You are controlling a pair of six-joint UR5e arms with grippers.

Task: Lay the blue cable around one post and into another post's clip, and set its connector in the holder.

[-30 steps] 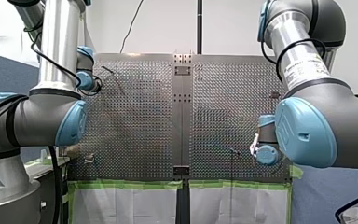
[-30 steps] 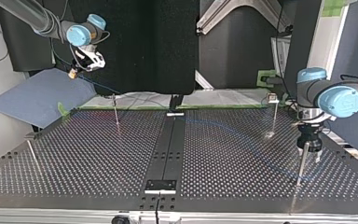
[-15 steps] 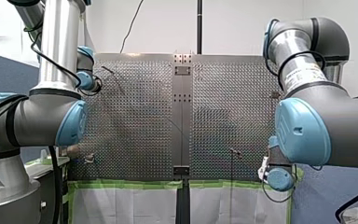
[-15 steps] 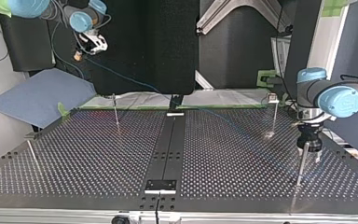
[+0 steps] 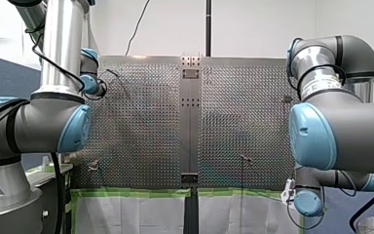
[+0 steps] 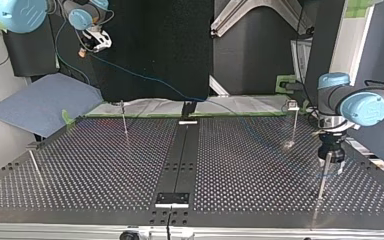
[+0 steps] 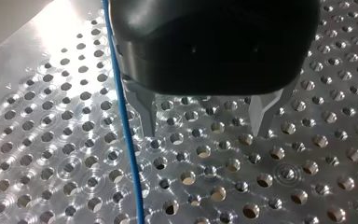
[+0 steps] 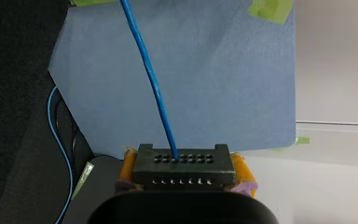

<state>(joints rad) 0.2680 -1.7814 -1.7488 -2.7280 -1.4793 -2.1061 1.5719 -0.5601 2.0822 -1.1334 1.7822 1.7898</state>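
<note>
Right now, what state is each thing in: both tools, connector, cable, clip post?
right tool: shut on the connector.
connector: held in the air, in no holder.
left tool: open, empty, close over the perforated table.
blue cable: strung through the air from the connector to the table.
clip post: upright.

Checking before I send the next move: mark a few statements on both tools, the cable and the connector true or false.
1. My right tool grips the black connector. True.
2. My left tool is shut on the blue cable. False: it is open, and the cable runs beside one finger, outside the gap.
3. The connector sits on the perforated table. False: my right tool holds it up off the table.
4. The blue cable runs out of the connector. True.
</note>
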